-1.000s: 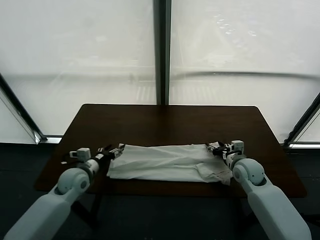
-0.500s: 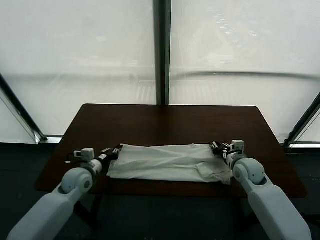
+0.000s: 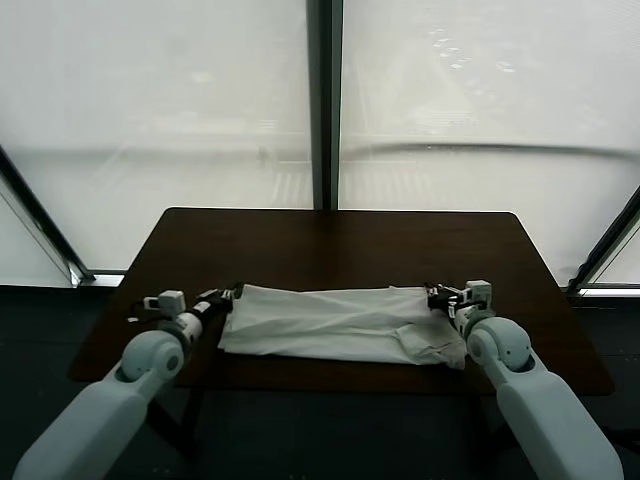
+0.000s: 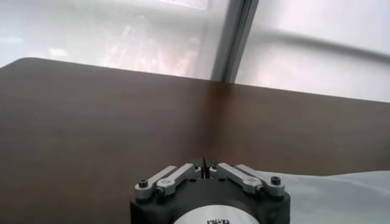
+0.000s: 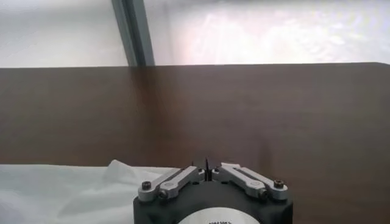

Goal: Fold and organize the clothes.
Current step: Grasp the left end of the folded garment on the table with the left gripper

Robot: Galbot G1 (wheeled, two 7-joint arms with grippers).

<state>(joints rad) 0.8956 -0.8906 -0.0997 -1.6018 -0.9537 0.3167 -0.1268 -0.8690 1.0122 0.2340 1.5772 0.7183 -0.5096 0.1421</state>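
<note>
The clothes, one white T-shirt folded into a long strip, lie across the near half of the dark wooden table. My left gripper is at the strip's far left corner. Its jaws are shut, and the cloth edge runs right up to them. My right gripper is shut at the far right corner in the same way. In the left wrist view the shut left gripper has pale cloth beside it. In the right wrist view the shut right gripper has white fabric beneath it. No print shows.
A crumpled flap of the shirt lies at the near right end, close to the table's front edge. Bare tabletop stretches behind the shirt up to the window wall.
Both grippers closed at the strip's far corners. The far edge of the shirt now looks drawn straighter between them, and the left end has shifted slightly to the right.
</note>
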